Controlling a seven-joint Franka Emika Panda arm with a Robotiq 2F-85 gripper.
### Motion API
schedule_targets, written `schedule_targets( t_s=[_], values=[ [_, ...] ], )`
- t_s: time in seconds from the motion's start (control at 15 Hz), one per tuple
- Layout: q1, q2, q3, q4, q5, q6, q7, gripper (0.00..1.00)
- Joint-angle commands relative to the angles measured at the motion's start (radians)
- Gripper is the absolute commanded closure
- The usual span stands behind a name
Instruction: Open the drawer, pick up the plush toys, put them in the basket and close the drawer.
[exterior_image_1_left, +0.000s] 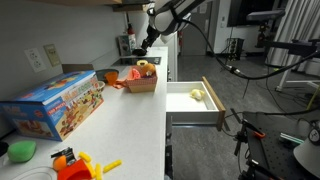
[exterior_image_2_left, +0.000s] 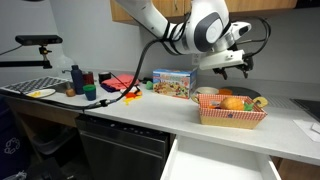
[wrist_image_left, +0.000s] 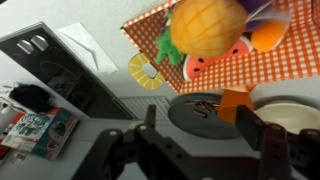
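My pincer (wrist_image_left: 199, 126) hangs wide, empty, over the basket (exterior_image_1_left: 140, 85); orange plush (exterior_image_1_left: 146, 68) is in. Next: yellow plush (exterior_image_1_left: 197, 95) in the drawer (exterior_image_1_left: 184, 101), 4 o'clock of basket, needs descent.

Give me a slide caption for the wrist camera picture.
Open, empty pincer hovers over the check-lined basket with an orange toy inside.

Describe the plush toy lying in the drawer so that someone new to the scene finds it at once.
Beside the long white counter, the drawer stands pulled out, white inside. On its floor lies the plush toy, small and pale yellow. It is the only thing in the drawer; other toys sit in the basket up on the counter.
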Motion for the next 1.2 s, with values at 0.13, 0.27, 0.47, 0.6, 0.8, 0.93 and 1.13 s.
schedule_targets(
  t_s=[0.13,0.27,0.47,0.6,0.8,0.93,1.13],
  values=[
    [0.034,-0.031,-0.136,-0.027,-0.188,-0.024,0.116,0.0],
    [0.021,-0.017,-0.164,-0.057,-0.224,-0.045,0.13,0.0],
    [0.033,0.009,-0.223,-0.093,-0.291,-0.096,0.195,0.0],
    [0.035,0.023,-0.246,-0.109,-0.324,-0.147,0.233,0.0],
    [0.001,0.03,-0.218,-0.112,-0.318,-0.154,0.227,0.0],
    [0.002,0.035,-0.222,-0.116,-0.326,-0.173,0.247,0.0],
    [0.004,0.028,-0.215,-0.108,-0.318,-0.202,0.241,0.0]
  ],
)
